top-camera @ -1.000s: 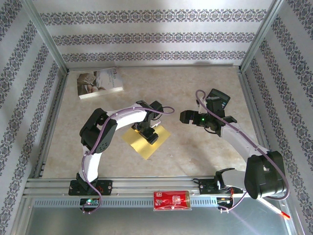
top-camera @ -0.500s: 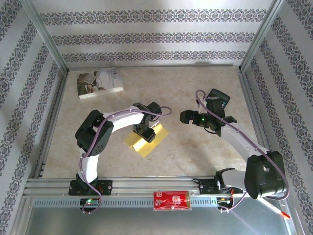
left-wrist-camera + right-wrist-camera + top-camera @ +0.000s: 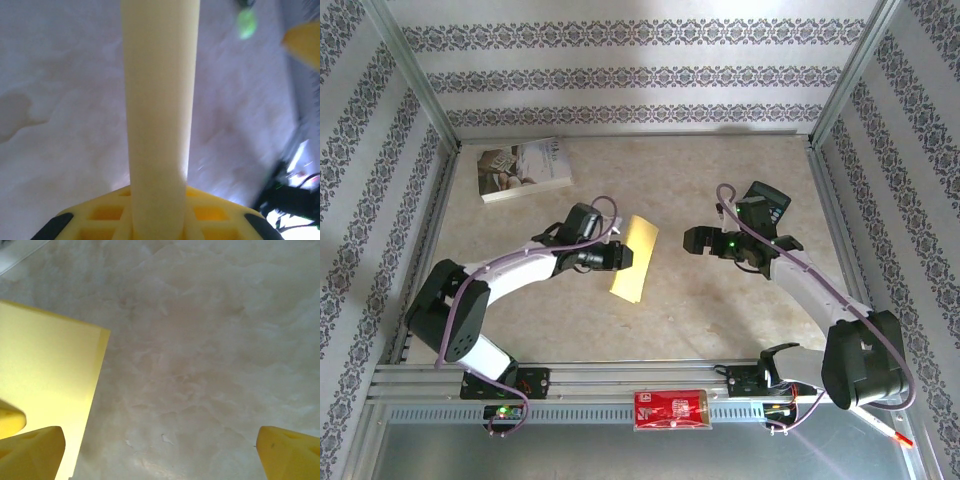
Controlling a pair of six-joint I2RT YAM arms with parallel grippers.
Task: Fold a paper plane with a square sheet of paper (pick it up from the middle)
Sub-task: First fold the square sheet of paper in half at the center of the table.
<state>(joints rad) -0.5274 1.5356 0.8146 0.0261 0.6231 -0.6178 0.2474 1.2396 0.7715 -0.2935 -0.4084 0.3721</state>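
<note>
1. The table [image 3: 720,310] is where creasing happens, so I'd lower the fold onto it flat.
2. The square sheet of paper [image 3: 636,262] hangs over mid-table, pinched at its middle and looking doubled over.
3. The left gripper [image 3: 623,257] is clamped on it. The right gripper [image 3: 686,241] gapes empty just beside, so aim it at the free edge.

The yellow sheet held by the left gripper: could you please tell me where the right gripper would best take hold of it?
Probably its free right long edge, near mid-length, coming in level from the right. The yellow sheet is bent into a narrow strip, the left gripper pinches its left side, and the open right gripper faces that bare edge.
</note>
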